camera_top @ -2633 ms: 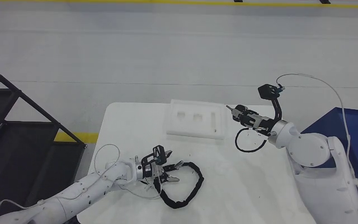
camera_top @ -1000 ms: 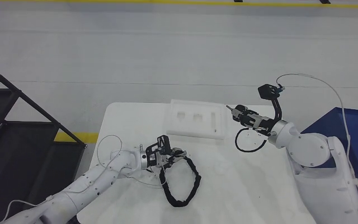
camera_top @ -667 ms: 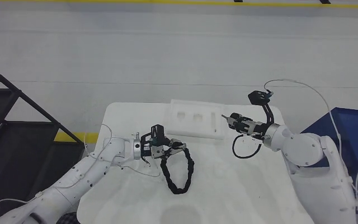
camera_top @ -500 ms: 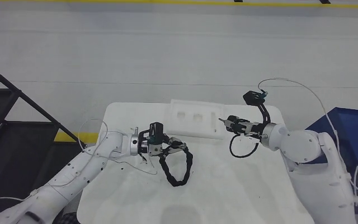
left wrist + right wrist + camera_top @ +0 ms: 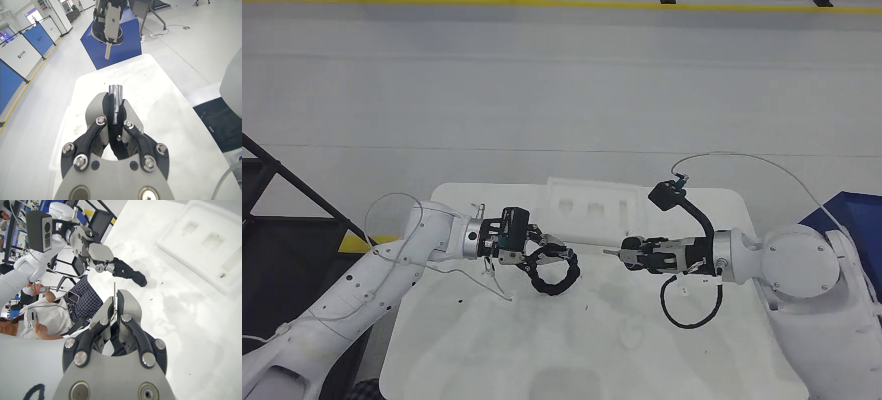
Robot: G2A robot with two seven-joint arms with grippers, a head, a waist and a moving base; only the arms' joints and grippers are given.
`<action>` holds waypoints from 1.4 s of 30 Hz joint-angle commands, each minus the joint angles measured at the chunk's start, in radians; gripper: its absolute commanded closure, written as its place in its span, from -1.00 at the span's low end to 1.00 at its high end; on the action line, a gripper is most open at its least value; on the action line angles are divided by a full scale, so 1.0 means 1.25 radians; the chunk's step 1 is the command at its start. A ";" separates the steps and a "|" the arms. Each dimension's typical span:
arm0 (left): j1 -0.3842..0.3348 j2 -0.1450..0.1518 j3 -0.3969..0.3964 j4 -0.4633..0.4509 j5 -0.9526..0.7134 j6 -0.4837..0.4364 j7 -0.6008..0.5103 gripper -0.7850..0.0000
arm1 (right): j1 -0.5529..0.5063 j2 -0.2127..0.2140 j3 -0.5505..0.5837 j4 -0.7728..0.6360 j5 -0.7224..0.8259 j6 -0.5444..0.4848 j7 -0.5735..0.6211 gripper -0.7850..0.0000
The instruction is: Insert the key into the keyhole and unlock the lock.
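Note:
My left gripper [image 5: 533, 251] is shut on the lock's chrome cylinder [image 5: 115, 94], held above the table. The lock's black cable [image 5: 550, 274] hangs from it in a loop. My right gripper [image 5: 626, 255] is shut on the flat metal key [image 5: 114, 294], whose blade points toward the lock. In the left wrist view the key [image 5: 107, 49] hangs beyond the cylinder's end with a gap between them. From the right wrist, the keyhole face [image 5: 98, 268] of the lock sits at the left gripper [image 5: 103, 256], a short way past the key's tip.
A white foam tray [image 5: 592, 215] with recesses lies at the white table's [image 5: 672, 360] far edge behind both grippers. A black cable loop [image 5: 682, 305] hangs under the right arm. A blue cabinet [image 5: 130, 47] stands off the table's right end.
The left arm has lifted the lock off the table, its cable now bunched. The right arm has swung in toward it with the key.

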State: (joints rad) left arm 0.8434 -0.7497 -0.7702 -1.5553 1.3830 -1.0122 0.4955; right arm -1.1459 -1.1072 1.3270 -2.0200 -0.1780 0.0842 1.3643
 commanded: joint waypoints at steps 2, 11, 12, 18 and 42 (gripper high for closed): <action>-0.012 0.003 0.004 0.007 -0.004 0.000 0.024 1.00 | 0.004 0.001 -0.004 0.009 0.013 0.002 -0.006 1.00; -0.012 0.003 0.004 0.007 -0.004 0.000 0.024 1.00 | 0.004 0.001 -0.004 0.009 0.013 0.002 -0.006 1.00; -0.012 0.003 0.004 0.007 -0.004 0.000 0.024 1.00 | 0.004 0.001 -0.004 0.009 0.013 0.002 -0.006 1.00; -0.012 0.003 0.004 0.007 -0.004 0.000 0.024 1.00 | 0.004 0.001 -0.004 0.009 0.013 0.002 -0.006 1.00; -0.164 -0.081 0.137 0.123 0.354 0.136 0.374 1.00 | 0.041 0.027 -0.062 -0.166 -0.135 0.055 0.036 1.00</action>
State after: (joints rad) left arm 0.6461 -0.8436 -0.6128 -1.4250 1.8134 -0.8534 0.9255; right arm -1.0927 -1.0759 1.2506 -2.2205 -0.3260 0.1445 1.4098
